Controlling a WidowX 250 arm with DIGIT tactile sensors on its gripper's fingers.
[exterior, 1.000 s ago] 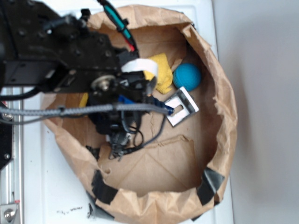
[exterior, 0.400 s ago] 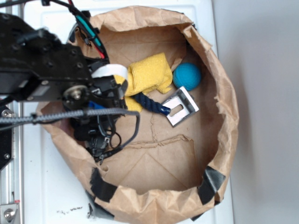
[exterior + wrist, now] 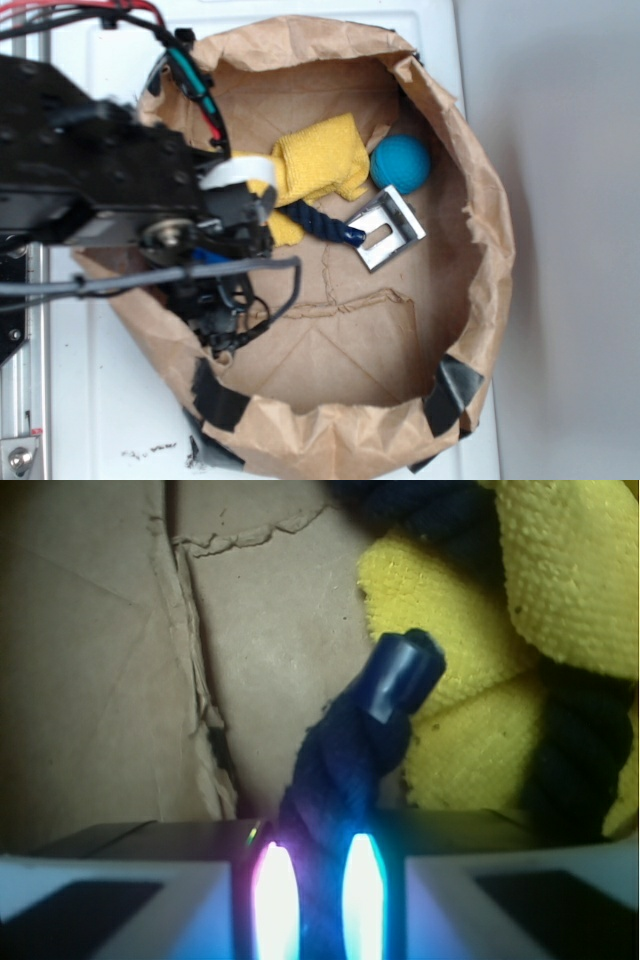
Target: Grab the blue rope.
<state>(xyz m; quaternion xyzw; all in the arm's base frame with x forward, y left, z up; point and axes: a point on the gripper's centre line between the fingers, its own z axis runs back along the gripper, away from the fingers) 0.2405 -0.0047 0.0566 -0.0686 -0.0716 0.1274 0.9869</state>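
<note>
At the paper bag's (image 3: pixel 480 200) nine o'clock side, the hand (image 3: pixel 322 900) is clamped on one end of the blue rope (image 3: pixel 345 770), whose remaining length runs under the yellow cloth (image 3: pixel 315 160) toward three o'clock.

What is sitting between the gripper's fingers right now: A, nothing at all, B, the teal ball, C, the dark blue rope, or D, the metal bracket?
C: the wrist view shows the dark blue rope running down between the two fingers of the gripper, its shiny tip pointing up toward the yellow cloth, while the teal ball and the metal bracket lie apart in the paper bag.
</note>
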